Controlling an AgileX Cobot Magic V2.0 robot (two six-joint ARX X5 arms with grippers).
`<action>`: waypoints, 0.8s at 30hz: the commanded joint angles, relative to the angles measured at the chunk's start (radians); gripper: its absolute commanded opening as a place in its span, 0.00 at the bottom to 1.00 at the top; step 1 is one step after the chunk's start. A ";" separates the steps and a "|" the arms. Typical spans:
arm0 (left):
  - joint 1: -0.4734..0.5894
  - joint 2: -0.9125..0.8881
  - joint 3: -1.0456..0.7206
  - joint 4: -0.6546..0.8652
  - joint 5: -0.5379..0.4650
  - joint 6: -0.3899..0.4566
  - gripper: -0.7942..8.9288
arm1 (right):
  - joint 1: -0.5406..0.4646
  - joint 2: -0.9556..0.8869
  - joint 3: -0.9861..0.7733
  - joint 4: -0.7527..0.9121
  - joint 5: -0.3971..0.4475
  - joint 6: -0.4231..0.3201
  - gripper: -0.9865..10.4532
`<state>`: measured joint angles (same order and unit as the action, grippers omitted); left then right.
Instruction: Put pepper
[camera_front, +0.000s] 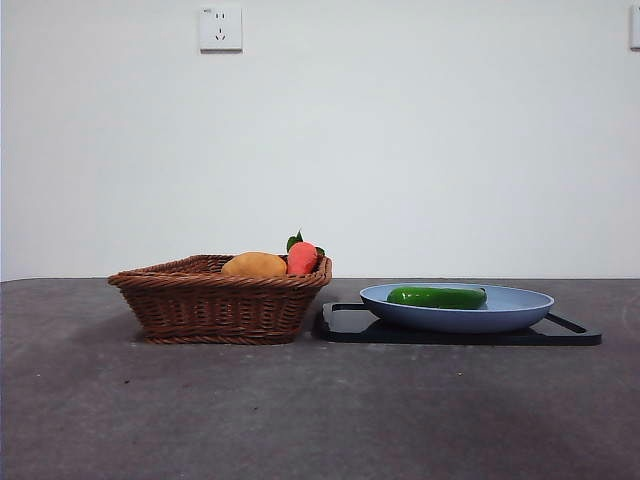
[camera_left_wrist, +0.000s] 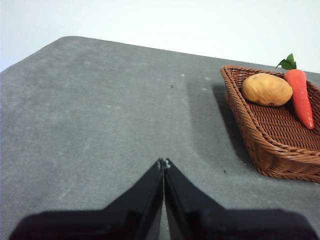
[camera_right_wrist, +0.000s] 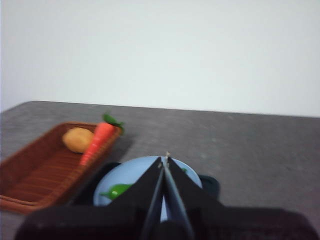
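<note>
Nothing crowds the pepper (camera_front: 437, 297), lying on the blue plate (camera_front: 520, 312) right of center; basket (camera_front: 215, 305) left holds a carrot (camera_front: 302, 258). My left gripper (camera_left_wrist: 163, 162) and right gripper (camera_right_wrist: 165, 159) have jaws closed, empty.

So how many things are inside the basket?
2, both at the wicker basket's far end: a yellow-orange oval fruit and a carrot beside it. The front wall could hide more.

Your left gripper (camera_left_wrist: 163, 162) shows two matte black jaws, each a flat wedge tapering to a thin point with a tiny pale fleck at the tip. Your right gripper (camera_right_wrist: 165, 159) looks alike: black, smooth, wedge-shaped, though blurred.
</note>
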<state>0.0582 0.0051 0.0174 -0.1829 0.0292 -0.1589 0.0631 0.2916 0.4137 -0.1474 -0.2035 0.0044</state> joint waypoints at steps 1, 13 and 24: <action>0.003 -0.003 -0.011 0.010 -0.001 -0.005 0.09 | -0.006 -0.071 -0.092 0.063 0.044 0.017 0.10; 0.003 -0.003 -0.011 0.010 0.000 -0.005 0.09 | -0.012 -0.262 -0.351 0.072 0.107 0.077 0.10; 0.003 -0.003 -0.011 0.010 0.000 -0.005 0.09 | -0.011 -0.292 -0.406 0.032 0.106 0.089 0.10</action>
<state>0.0582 0.0051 0.0174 -0.1829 0.0292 -0.1589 0.0517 0.0036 0.0116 -0.1188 -0.1009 0.0830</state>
